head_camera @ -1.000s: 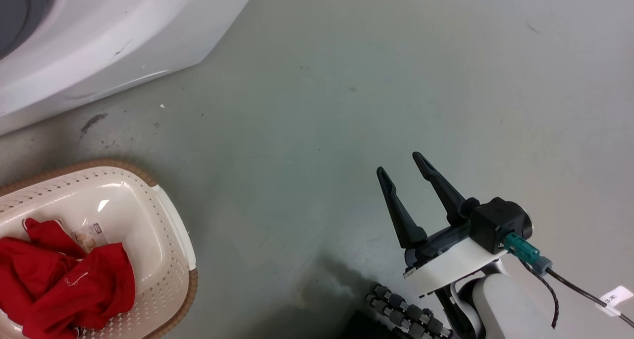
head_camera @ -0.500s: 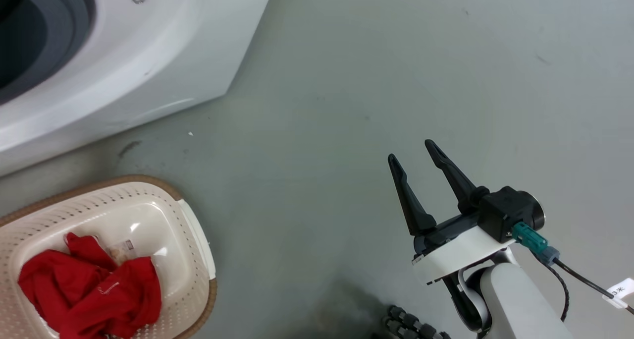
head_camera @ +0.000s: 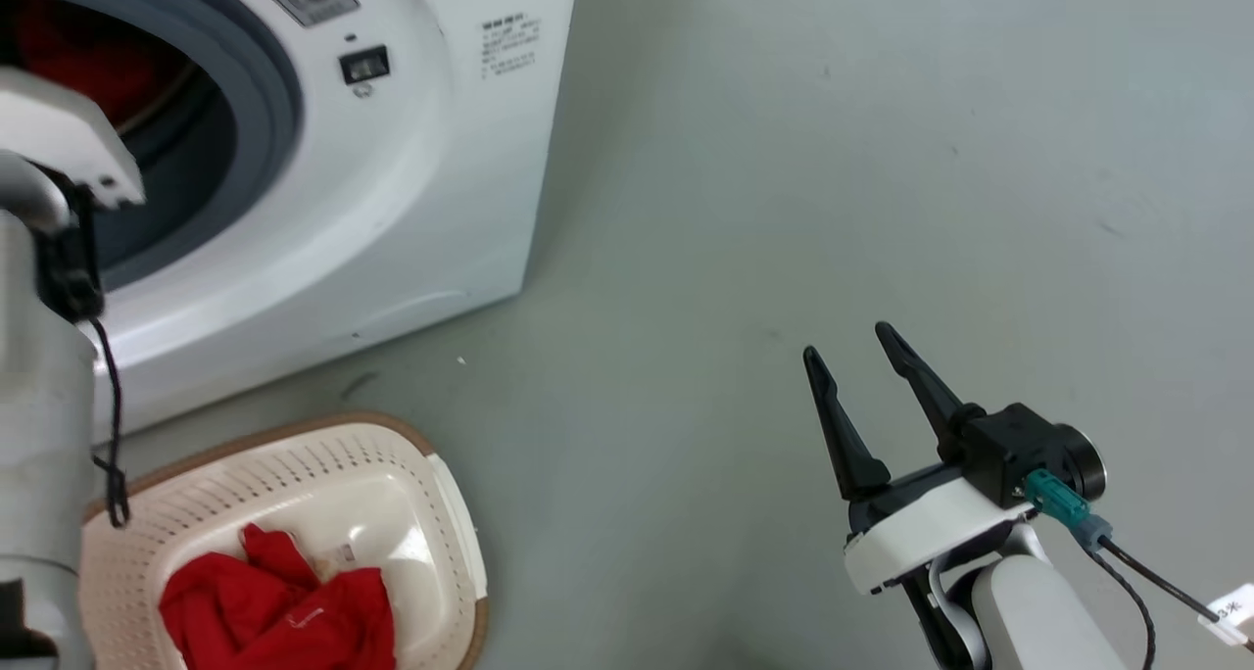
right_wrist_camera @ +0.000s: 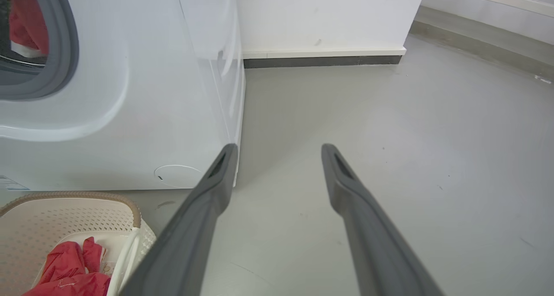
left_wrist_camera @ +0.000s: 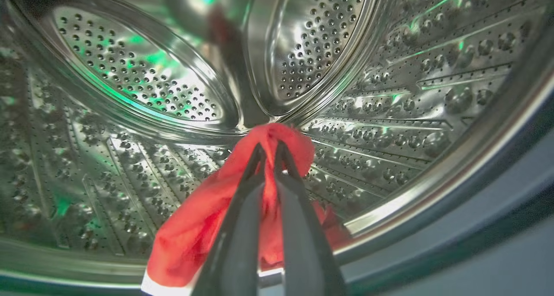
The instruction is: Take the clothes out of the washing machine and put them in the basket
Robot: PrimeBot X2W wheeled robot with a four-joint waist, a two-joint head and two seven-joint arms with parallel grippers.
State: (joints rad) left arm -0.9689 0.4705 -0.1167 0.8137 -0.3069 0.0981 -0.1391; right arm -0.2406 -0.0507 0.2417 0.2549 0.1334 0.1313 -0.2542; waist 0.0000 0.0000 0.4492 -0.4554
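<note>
Progress looks about halfway to me: one soft red heap [head_camera: 284, 611] lies in the perforated cream basket [head_camera: 294, 459], and my left hand [left_wrist_camera: 270, 147] pinches a limp red garment [left_wrist_camera: 194, 235] that drapes below its tips inside the dimpled steel drum [left_wrist_camera: 143, 84]. My right hand [head_camera: 848, 341] hangs spread, the basket well to its left.

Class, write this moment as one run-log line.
left gripper: shut on red garment inside washing machine | right gripper: open above floor | basket: holds red clothes
</note>
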